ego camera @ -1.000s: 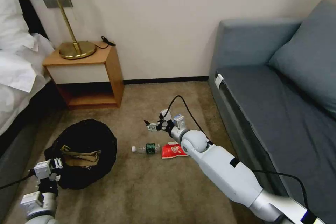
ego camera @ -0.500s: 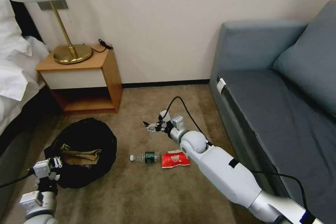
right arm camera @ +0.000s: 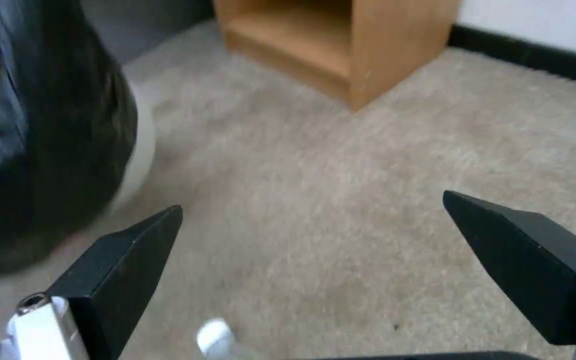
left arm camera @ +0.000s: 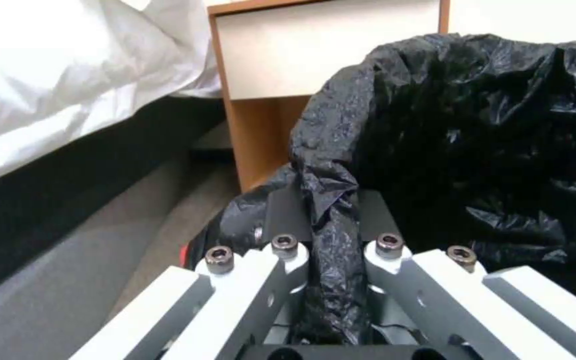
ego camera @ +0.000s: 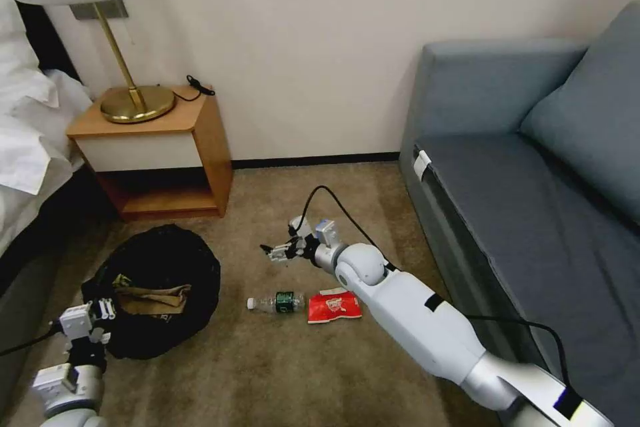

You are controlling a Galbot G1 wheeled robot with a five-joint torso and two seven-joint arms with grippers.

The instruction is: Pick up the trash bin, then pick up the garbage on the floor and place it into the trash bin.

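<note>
A: Head view first. What lies around the right gripper (ego camera: 270, 253)?
B: Bare carpet (ego camera: 267, 360) under its fingers. The bottle (ego camera: 275, 301) and the red packet (ego camera: 335, 305) lie on the floor on the arm's side of the fingertips, side by side, apart from them. The bin (ego camera: 157, 287) stands to the left of the fingertips, well apart. Nothing lies between the fingers.

A: And the fingers?
B: Spread wide and empty; the right wrist view shows carpet between the two black fingers (right arm camera: 121, 267), and the bottle's white cap at the frame edge.

A: How is the arm set?
B: The right arm stretches forward and low, wrist turned toward the bin. The left gripper (left arm camera: 331, 235) sits at the bin's near rim, its fingers clenched on a fold of the black bag (left arm camera: 475, 150).

A: What is in the bin?
B: A crumpled brown paper bag (ego camera: 152, 299).

A: The room?
B: A nightstand (ego camera: 160, 147) with a brass lamp (ego camera: 127, 90) stands behind the bin, a bed (ego camera: 27, 140) beside it, a grey sofa (ego camera: 533, 200) past the right arm, and a pale wall behind.
</note>
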